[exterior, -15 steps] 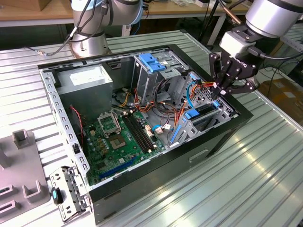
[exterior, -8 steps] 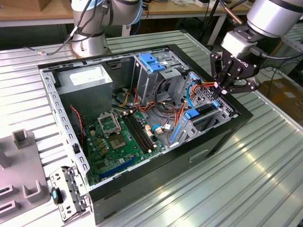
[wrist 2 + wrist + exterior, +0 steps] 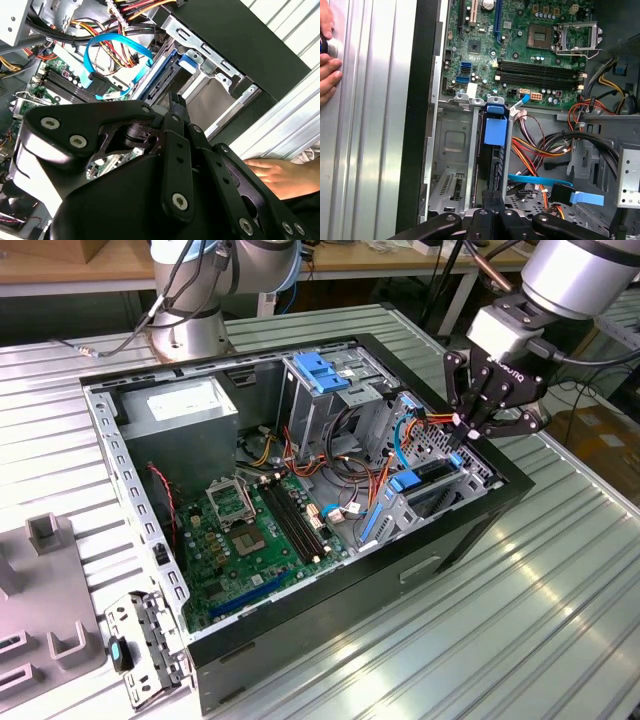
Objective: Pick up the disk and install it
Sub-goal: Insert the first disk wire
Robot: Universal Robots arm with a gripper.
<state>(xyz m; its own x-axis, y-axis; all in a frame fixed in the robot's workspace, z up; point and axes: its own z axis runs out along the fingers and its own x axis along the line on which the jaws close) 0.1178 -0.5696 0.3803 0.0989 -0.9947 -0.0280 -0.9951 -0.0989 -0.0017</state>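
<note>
Open black computer case (image 3: pixel 300 640) on a ribbed metal table (image 3: pixel 520 640); green motherboard (image 3: pixel 250 540) exposed. The disk (image 3: pixel 432 473) stands on edge in the grey sheet-metal drive bay (image 3: pixel 452 145) at the case's end, on the exterior view's right, with blue plastic rails on its sides.

The gripper (image 3: pixel 468 430) sits directly above it. In the first wrist view its black fingers (image 3: pixel 487 200) are drawn together with no gap, tips at the disk's (image 3: pixel 492 165) upper edge and nothing clamped between them.

A vacant slot lies between disk and case wall. On the other side, a flat blue cable (image 3: pixel 535 178) and orange wiring crowd close.

A person's hand (image 3: pixel 272 175) rests on the table outside the case.
</note>
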